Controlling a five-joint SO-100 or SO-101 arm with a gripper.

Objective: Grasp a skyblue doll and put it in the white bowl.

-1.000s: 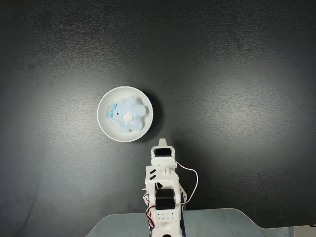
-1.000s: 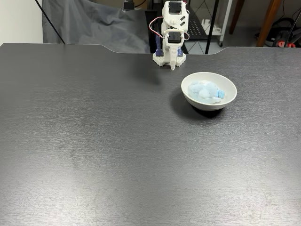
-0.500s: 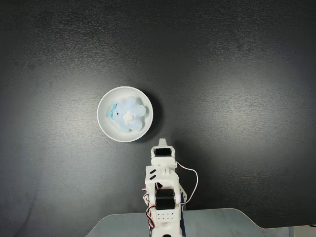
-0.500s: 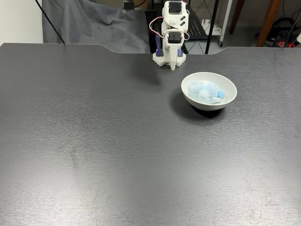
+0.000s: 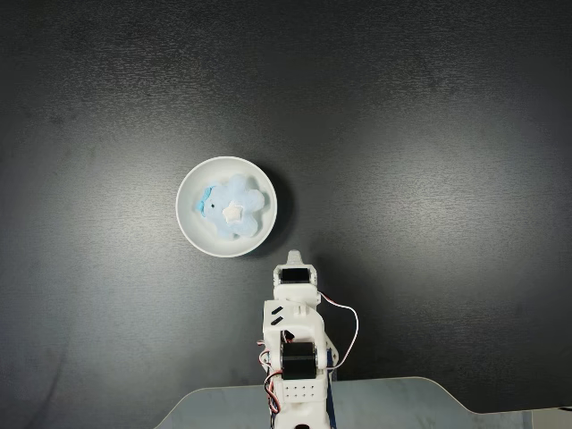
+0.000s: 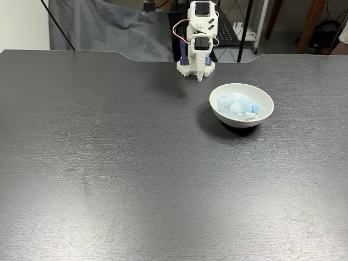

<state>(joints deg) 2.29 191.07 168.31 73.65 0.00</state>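
Observation:
The skyblue doll (image 5: 234,207) lies inside the white bowl (image 5: 183,223), its white star facing up; from the side the doll (image 6: 235,104) sits low in the bowl (image 6: 261,117). My gripper (image 5: 293,256) is folded back over the arm's base, just below and right of the bowl in the top-down fixed view, apart from it. In the side fixed view the gripper (image 6: 200,76) points down at the table's far edge, left of the bowl. Its jaws look shut with nothing between them.
The dark table (image 6: 136,174) stretches wide in front of the bowl. The arm's base (image 5: 299,393) stands at the table's notched far edge. Behind the table hang a grey cloth (image 6: 109,32) and furniture legs (image 6: 310,24).

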